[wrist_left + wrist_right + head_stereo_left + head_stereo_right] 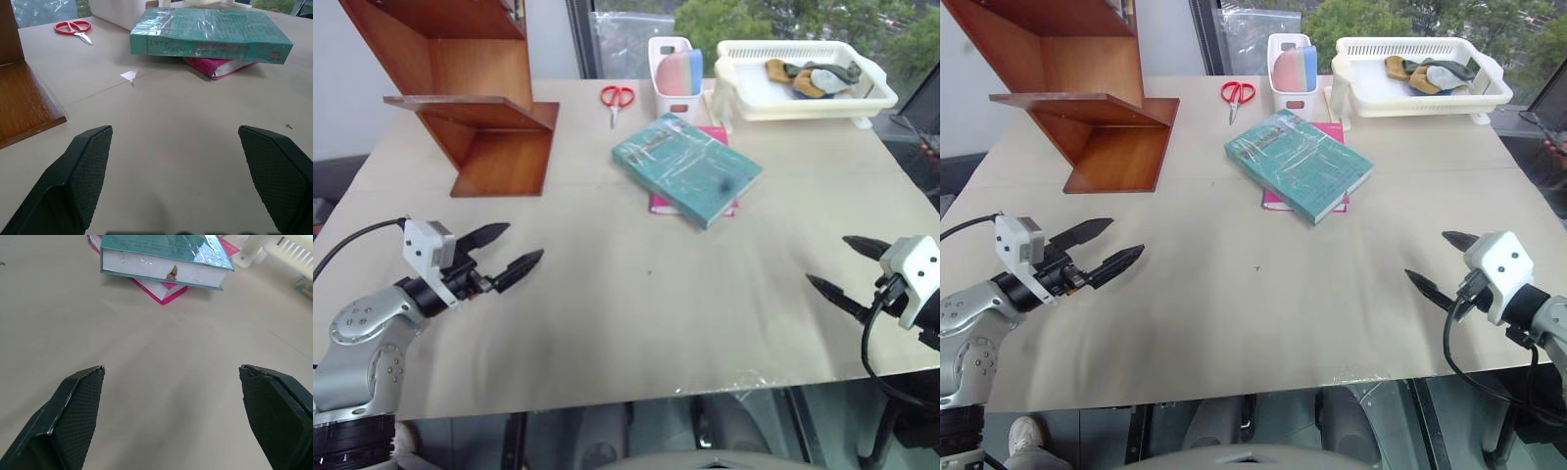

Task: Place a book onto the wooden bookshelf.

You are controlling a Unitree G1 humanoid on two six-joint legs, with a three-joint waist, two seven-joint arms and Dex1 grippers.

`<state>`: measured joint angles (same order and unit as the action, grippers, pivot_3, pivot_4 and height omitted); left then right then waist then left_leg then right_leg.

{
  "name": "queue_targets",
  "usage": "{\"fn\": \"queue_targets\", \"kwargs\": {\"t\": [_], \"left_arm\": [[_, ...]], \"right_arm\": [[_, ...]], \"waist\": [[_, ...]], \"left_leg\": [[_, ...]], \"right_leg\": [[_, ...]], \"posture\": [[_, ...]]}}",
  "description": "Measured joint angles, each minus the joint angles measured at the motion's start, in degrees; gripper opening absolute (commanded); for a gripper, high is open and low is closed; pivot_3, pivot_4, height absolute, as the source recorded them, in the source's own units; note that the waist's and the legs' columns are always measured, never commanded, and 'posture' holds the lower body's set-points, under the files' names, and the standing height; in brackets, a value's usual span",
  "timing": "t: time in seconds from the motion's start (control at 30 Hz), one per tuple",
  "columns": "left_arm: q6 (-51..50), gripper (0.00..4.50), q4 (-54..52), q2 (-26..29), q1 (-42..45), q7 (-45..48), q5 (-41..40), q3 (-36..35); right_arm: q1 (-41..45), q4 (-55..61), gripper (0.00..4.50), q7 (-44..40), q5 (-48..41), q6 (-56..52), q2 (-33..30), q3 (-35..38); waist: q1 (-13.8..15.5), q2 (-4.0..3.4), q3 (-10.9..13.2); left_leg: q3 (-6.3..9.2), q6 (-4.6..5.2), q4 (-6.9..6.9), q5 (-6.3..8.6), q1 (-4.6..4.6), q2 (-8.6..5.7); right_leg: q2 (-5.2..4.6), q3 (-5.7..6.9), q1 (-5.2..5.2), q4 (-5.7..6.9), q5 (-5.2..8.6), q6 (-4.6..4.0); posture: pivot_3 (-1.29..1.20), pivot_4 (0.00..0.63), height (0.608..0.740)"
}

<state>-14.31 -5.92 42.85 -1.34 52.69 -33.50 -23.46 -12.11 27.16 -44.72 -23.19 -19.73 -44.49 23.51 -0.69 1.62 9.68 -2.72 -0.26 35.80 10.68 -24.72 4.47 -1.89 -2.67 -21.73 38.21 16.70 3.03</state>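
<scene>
- The left pincer (505, 251) hovers low over the near left part of the worktop (636, 323), well short of the book, with its two black fingers spread wide and nothing between them.
- The wooden bookshelf (475, 93) stands at the far left corner, well to the left of the book, its lower slanted board facing the open worktop.
- A pair of red scissors (617, 97) lies beyond the book, between the book and the bookshelf's far side.
- The book (686, 166), thick and teal under glossy wrap, lies flat near the middle of the far half of the worktop, resting on a thinner pink book (658, 204) that peeks out under its near edge.
- A white pen holder (672, 73) and a white basket (803, 83) sit just behind the book.
- The right pincer (842, 266) hangs over the near right of the worktop, well apart from the book, also fully released and empty.
- To my eye the reach has not begun. The book looks too wide for one pincer, so both would do well to close in on its opposite sides together, squeezing the teal cover only and leaving the pink one behind; the wrap may be slippery.
</scene>
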Motion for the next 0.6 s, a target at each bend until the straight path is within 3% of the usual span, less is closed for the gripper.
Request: {"fn": "queue_targets", "kwargs": {"t": [0.17,0.3,0.5,0.6], "left_arm": [[-0.32,4.47,-0.78,-0.57,2.23,0.91,-0.38,1.68],[-0.32,4.50,-1.40,-0.65,2.99,2.22,-0.45,2.00],[-0.55,4.50,-1.98,-0.91,4.77,3.01,-0.51,2.78],[-0.56,4.50,-3.81,-1.79,6.00,3.09,-0.44,4.93]], "right_arm": [[3.14,1.22,4.50,2.19,-0.26,-3.05,0.27,-1.68],[4.22,2.31,3.26,3.08,-1.78,-6.13,0.60,-2.60],[9.66,2.25,0.40,6.61,-1.95,-8.53,2.42,-5.04],[16.79,1.67,0.40,10.14,-0.56,-12.55,3.63,-10.46]], "waist": [[0.02,0.00,0.00],[0.01,0.00,0.00],[-0.08,0.00,0.00],[-0.31,-0.02,0.01]], "left_leg": [[0.00,0.00,0.02,0.00,0.00,0.00],[0.00,0.02,0.01,0.01,-0.02,-0.01],[0.00,0.03,0.02,0.01,-0.01,0.00],[-0.04,0.03,0.06,0.01,0.00,0.01]], "right_leg": [[0.00,0.00,0.00,0.00,0.00,0.00],[0.01,-0.01,0.00,0.00,-0.06,0.10],[0.04,-0.02,0.00,0.00,-0.07,0.11],[0.05,-0.07,-0.01,0.01,-0.08,0.13]], "posture": [[0.00,0.150,0.740],[0.00,0.150,0.740],[0.00,0.150,0.740],[0.00,0.150,0.740]]}}
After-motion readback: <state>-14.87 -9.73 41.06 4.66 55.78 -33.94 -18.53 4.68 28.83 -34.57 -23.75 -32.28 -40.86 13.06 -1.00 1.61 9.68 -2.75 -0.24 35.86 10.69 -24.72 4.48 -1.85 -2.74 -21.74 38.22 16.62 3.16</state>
